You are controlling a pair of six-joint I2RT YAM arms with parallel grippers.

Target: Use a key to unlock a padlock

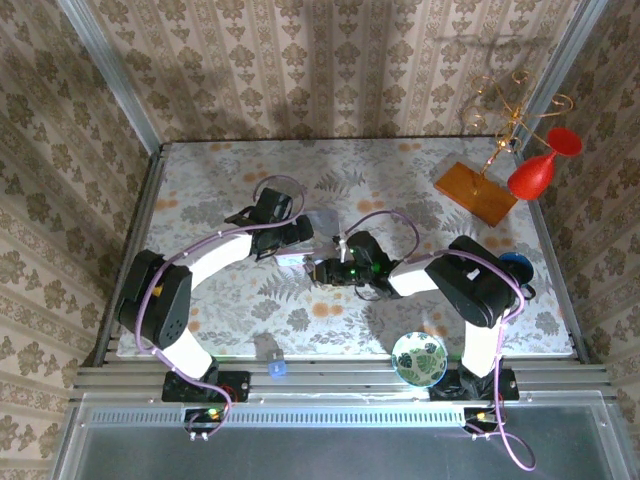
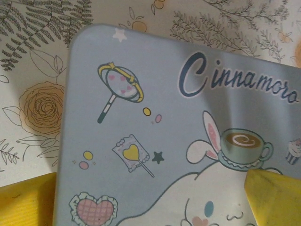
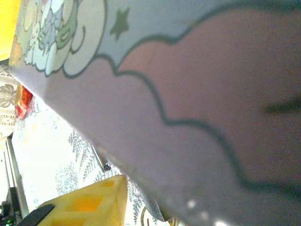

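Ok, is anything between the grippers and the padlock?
Yes, the Cinnamoroll tin box: the left gripper is right over its lid, the right gripper close against its side. The padlock is too small to pick out, so I cannot tell whether the tin covers it.

The space was enclosed by walls (image 1: 300,70) papered in beige stripes with a brown damask motif, seen across the top and down both sides of the frame. Grey metal posts (image 1: 105,62) were set in the upper left and upper right corners. The table (image 1: 400,165) was covered with a pale fern-and-flower print. Aluminium rails (image 1: 350,385) were laid along the bottom.
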